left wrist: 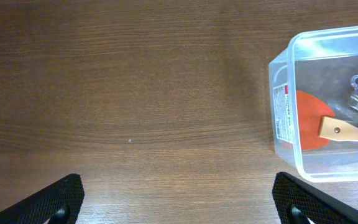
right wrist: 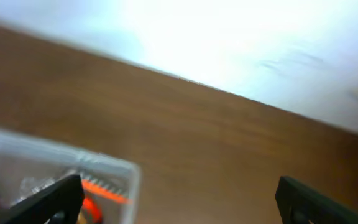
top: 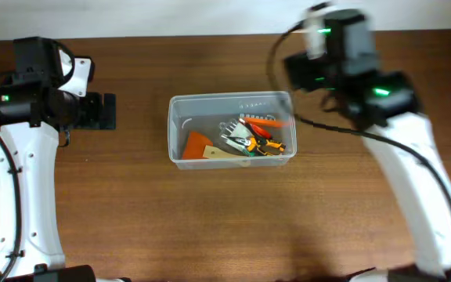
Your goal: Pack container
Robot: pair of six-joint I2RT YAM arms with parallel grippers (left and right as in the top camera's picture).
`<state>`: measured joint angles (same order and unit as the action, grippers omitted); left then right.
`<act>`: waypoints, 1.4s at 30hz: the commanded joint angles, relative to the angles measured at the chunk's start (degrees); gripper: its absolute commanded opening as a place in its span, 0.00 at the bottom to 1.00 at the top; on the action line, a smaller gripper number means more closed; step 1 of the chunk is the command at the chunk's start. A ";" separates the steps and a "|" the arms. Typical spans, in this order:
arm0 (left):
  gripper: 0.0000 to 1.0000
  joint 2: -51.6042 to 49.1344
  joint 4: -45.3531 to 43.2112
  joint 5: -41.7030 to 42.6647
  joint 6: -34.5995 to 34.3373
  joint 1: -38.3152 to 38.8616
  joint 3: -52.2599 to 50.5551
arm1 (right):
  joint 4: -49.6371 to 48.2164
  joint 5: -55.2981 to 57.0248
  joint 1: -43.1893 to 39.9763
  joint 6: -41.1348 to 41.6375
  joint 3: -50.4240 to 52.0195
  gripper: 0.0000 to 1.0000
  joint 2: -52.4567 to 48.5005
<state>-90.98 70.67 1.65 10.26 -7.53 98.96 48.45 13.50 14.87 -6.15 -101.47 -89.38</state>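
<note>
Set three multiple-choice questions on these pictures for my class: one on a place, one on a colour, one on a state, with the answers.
1. Where does the container stand?
A. On the table, between the two arms
B. Under the left arm's base
C. Off the table

2. What colour is the blade of the wooden-handled scraper inside it?
A. Blue
B. Orange
C. Green

3. How is the left gripper?
A. Shut on the scraper
B. Shut on the container's rim
C. Open and empty, over bare wood

Answers:
1 A: the overhead view shows it mid-table with an arm on each side.
2 B: the left wrist view shows an orange blade on a pale wooden handle.
3 C: its fingers stand wide apart with only table between them.
</note>
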 commanded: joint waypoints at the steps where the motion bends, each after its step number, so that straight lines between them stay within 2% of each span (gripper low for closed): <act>1: 0.99 -0.22 -0.11 0.07 -0.31 -0.13 0.83 | 2.80 1.55 -4.74 5.86 -1.29 0.98 7.82; 4: 0.99 -0.22 -0.09 0.04 -0.31 -0.15 0.83 | 9.14 1.51 -7.89 5.90 -1.27 0.99 14.56; 7: 0.99 -0.22 -0.09 0.07 -0.31 -0.13 0.83 | 14.51 1.75 -9.27 9.81 0.11 0.99 19.82; 11: 0.99 -0.22 -0.09 0.04 -0.31 -0.15 0.83 | 18.38 2.23 -11.98 15.41 8.46 0.99 27.28; 16: 0.99 -0.22 -0.09 0.04 -0.31 -0.13 0.83 | 15.52 -1.49 -12.28 16.33 23.45 0.99 37.77; 22: 0.99 -0.22 -0.09 0.07 -0.31 -0.13 0.83 | 0.87 -19.87 -12.28 16.33 38.58 0.99 55.41; 23: 0.99 -0.22 -0.09 0.07 -0.31 -0.13 0.83 | -0.74 -19.67 -12.28 16.33 41.48 0.99 60.11; 26: 0.99 -0.22 -0.09 0.07 -0.31 -0.13 0.83 | -0.17 -18.47 -12.28 16.33 44.26 0.99 65.13; 31: 0.99 -0.22 -0.09 0.07 -0.31 -0.13 0.83 | 4.70 -20.20 -12.28 16.33 44.65 0.99 66.79; 39: 0.99 -0.22 -0.09 0.04 -0.31 -0.15 0.83 | 0.11 -20.04 -12.28 15.61 44.63 0.99 66.79; 42: 0.99 -0.22 -0.11 0.07 -0.31 -0.13 0.83 | 0.33 -16.22 -12.28 15.61 44.63 0.99 66.82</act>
<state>-90.98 70.65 1.50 10.26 -7.53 99.02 48.82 -5.50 3.03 10.02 -56.97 -22.70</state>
